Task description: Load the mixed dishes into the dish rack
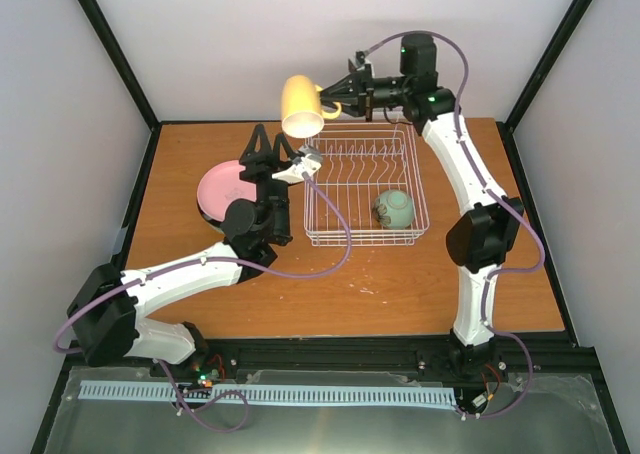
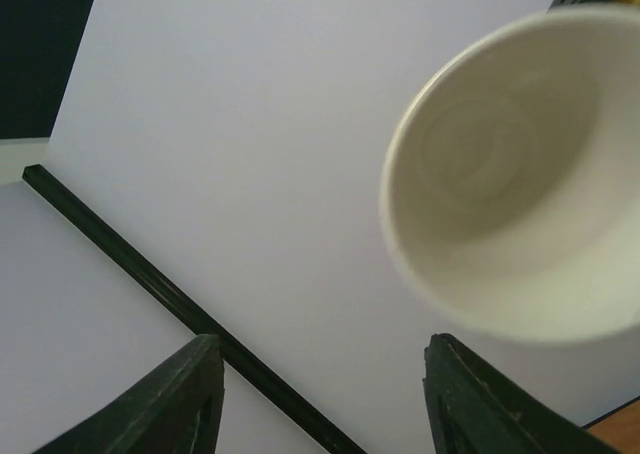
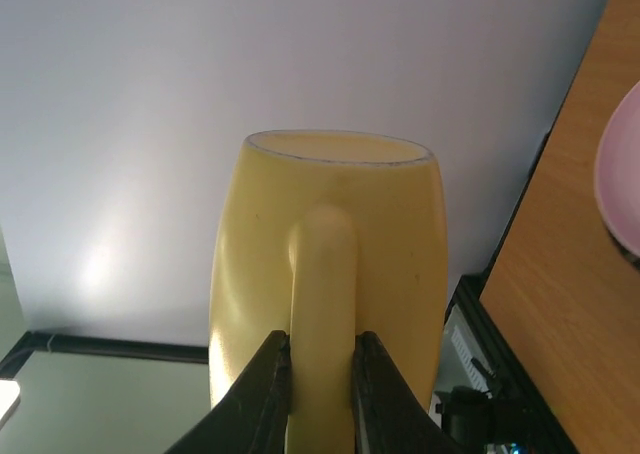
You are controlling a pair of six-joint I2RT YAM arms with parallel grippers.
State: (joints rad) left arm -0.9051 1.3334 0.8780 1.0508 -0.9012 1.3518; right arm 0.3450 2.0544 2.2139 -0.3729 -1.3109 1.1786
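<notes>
R gripper (image 3: 320,384) is clamped on the handle (image 3: 322,274) of the yellow mug (image 1: 302,106), one finger each side, no gap showing. The mug hangs in the air off the rack's far-left corner, above the table and touching nothing else. It lies roughly on its side: long axis runs far-to-near, base twd the back wall, mouth twd the near side, handle out twd the R arm. Exact tilt is hard to tell. L gripper (image 2: 320,394) sits just below the mouth with fingers apart and nothing between them; its cam looks straight into the mug. The dish rack (image 1: 310,214) is on the table below and right of the mug. The mint bowl (image 1: 394,209) is in its near-right corner, and the pink plate (image 1: 225,189) is on the table left of the rack, partly under the L arm. My read: step is mug into rack. To do it well, keep the pinch firm, since a handle hold lets the body swing. Carry it over the bare near-left part of the basket, away from bowl and prongs. Roll the wrist so the mouth goes down, lower till wire takes the weight, then let go. L arm shd stay out of the path.
</notes>
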